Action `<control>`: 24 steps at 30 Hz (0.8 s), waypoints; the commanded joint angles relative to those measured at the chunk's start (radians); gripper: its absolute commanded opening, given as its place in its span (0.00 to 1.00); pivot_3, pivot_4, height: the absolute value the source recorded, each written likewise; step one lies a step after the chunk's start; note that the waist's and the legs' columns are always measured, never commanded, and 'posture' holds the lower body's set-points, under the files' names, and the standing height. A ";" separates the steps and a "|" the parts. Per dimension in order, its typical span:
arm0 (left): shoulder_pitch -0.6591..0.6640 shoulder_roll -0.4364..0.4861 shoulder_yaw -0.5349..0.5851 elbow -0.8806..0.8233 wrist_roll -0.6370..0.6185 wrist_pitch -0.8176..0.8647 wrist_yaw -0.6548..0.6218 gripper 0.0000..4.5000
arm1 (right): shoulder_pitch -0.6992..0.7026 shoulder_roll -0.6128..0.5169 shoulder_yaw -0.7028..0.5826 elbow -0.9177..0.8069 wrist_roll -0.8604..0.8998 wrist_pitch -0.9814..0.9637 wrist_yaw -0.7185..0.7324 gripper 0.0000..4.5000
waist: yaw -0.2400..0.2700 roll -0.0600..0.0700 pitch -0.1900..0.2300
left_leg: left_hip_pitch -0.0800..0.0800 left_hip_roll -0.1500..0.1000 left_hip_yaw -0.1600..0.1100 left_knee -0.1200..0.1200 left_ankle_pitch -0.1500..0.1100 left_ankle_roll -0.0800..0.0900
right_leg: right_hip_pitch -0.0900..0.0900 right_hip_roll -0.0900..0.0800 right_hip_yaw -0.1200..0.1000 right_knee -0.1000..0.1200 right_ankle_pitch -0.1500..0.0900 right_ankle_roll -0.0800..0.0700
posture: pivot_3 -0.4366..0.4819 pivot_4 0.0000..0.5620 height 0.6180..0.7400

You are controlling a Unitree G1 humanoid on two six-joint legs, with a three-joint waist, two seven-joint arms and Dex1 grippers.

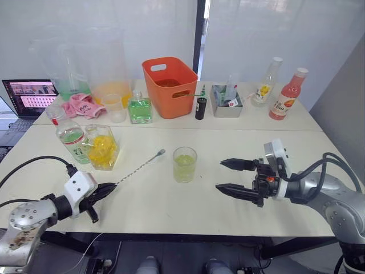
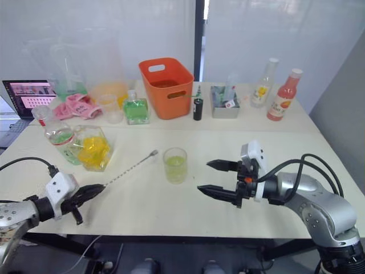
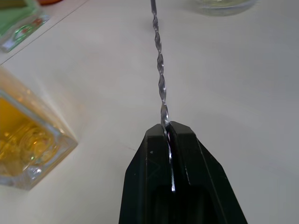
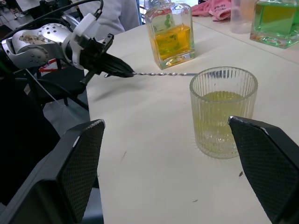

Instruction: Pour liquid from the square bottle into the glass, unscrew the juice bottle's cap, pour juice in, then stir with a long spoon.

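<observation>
My left gripper (image 1: 110, 188) is shut on the end of the long spoon (image 1: 140, 167), whose twisted stem (image 3: 160, 74) runs out from between the fingers. The spoon's small bowl (image 1: 161, 152) lies just left of the glass (image 1: 185, 164). This ribbed glass (image 4: 223, 112) holds yellow-green liquid. The square bottle (image 1: 101, 147) with yellow-orange liquid stands at the left, close beside the juice bottle (image 1: 71, 136). I cannot tell whether the cap is on its neck. My right gripper (image 1: 231, 176) is open, a little right of the glass, its jaws pointing at it.
Along the back stand an orange basket (image 1: 169, 85), a green square bottle (image 1: 139, 108), a translucent cup (image 1: 114, 107), a pink cloth (image 1: 82, 104), a grey tray (image 1: 225, 103), a yellow-labelled bottle (image 1: 266, 83) and a pink-red bottle (image 1: 288, 94). A laptop (image 1: 28, 97) sits at far left.
</observation>
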State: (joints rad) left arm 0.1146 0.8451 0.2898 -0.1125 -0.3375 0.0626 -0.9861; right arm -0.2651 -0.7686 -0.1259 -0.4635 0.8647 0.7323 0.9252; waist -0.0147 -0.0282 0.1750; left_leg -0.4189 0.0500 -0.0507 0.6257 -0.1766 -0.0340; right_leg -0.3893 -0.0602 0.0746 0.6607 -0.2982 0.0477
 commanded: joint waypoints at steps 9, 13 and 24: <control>-0.178 0.152 -0.044 0.443 0.062 -0.329 -0.361 0.01 | -0.028 0.019 -0.020 -0.021 0.012 -0.002 -0.040 1.00 | -0.001 0.000 0.000 | -0.001 0.000 0.000 0.000 0.000 0.000 | -0.001 0.000 -0.001 0.000 0.000 0.000 | 0.48 0.27 0.99; -0.201 0.187 -0.085 0.500 0.093 -0.373 -0.409 0.01 | -0.029 0.021 -0.019 -0.027 0.020 0.003 -0.049 1.00 | -0.005 0.000 0.000 | -0.002 0.001 0.000 0.000 0.000 0.000 | -0.001 0.000 -0.001 0.000 0.000 0.000 | 0.48 0.27 0.99; -0.229 0.228 -0.128 0.363 0.044 -0.083 -0.436 0.67 | -0.036 0.048 -0.010 -0.038 0.041 0.032 -0.100 1.00 | -0.005 0.001 0.001 | -0.002 0.001 -0.001 0.000 0.000 0.000 | -0.002 0.001 -0.001 0.002 0.000 0.000 | 0.48 0.27 0.99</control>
State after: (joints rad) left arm -0.1038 1.0443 0.1569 0.2777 -0.2818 -0.0611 -1.4240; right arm -0.2954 -0.7192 -0.1237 -0.4696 0.8803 0.7606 0.8311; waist -0.0196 -0.0277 0.1756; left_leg -0.4208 0.0509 -0.0512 0.6253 -0.1766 -0.0339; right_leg -0.3910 -0.0596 0.0733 0.6624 -0.2984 0.0479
